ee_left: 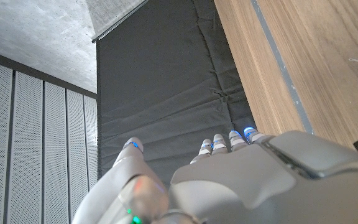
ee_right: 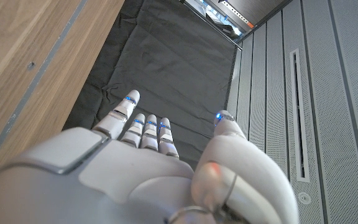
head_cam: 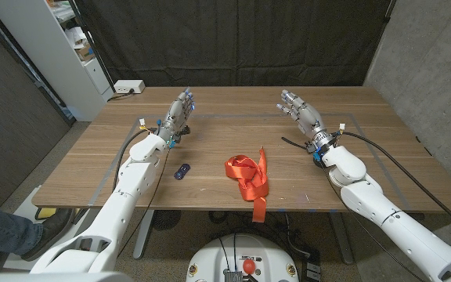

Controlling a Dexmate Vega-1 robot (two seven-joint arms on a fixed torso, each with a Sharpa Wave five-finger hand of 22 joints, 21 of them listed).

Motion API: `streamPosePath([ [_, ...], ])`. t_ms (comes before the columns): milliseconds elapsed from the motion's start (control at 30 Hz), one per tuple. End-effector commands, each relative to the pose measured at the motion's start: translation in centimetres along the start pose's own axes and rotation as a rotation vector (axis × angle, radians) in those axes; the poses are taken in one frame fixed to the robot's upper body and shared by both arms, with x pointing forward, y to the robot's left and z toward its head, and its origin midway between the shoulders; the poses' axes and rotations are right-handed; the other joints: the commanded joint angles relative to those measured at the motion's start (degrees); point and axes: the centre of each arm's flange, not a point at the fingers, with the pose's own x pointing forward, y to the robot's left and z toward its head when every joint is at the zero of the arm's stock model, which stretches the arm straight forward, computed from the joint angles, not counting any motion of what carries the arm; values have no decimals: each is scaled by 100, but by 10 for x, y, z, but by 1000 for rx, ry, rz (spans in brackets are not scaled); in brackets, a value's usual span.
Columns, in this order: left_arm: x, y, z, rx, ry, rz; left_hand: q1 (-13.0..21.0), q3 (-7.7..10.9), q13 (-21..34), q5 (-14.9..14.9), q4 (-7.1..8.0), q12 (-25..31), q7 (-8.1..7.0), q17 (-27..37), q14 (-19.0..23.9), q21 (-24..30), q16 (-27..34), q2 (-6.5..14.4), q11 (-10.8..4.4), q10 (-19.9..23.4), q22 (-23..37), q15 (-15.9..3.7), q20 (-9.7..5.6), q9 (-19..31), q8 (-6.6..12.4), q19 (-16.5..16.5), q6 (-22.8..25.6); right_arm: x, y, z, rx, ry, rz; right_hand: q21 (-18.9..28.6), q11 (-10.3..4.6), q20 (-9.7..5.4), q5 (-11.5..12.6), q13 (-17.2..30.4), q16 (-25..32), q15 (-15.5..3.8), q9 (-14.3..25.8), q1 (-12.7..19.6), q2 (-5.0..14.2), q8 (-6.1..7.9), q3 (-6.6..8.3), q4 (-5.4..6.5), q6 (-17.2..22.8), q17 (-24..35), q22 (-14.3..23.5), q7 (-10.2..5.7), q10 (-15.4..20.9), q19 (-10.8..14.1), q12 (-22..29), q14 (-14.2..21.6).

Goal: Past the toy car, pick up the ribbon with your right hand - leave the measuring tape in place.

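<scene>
Right hand (head_cam: 299, 110) empty, ribbon (head_cam: 248, 179) lengthwise toward robot

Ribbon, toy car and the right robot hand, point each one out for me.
ribbon (head_cam: 246, 177): head view, on the middle of the red bundle.
toy car (head_cam: 182, 171): head view, on the small blue body.
right robot hand (head_cam: 301, 113): head view, on the back of the hand.

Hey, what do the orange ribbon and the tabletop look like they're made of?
The ribbon looks like satin-type fabric: glossy orange, lying in soft loops and folds. The table looks like wood or wood-look laminate: brown grain streaks, matte finish. Which one, the pictures cannot settle.
</scene>
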Motion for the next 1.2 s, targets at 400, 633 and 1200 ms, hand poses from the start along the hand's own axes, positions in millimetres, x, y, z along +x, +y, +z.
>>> streamPosePath([
  [400,-1,1,0,1,-6,-7,42,6,8,-23,-53,48,-17,22,-268,29,24,54,23,-77,29,-9,34,14,28,-415,20,-6,17,14,-89,-33,44,25,25,17,-6,29,21,2,12,79,-16,39,-1,-54,138,-3,33,-36,110,71,13,90],
  [633,-3,1,0,7,-5,-10,44,5,7,-33,-60,53,-17,22,-257,35,28,60,28,-64,29,-3,29,14,34,-407,44,-9,22,17,-127,-34,46,45,45,35,-13,36,95,5,13,42,14,63,-14,-47,259,19,35,-41,322,155,77,288],
  [1200,-7,0,9,21,-20,-9,49,2,6,-52,-75,52,-24,22,-247,38,29,70,33,-63,29,2,32,14,32,-404,57,-15,32,29,-208,-80,69,88,25,58,-13,49,166,-46,10,53,28,85,-8,-94,453,42,39,-68,547,381,107,554],
])
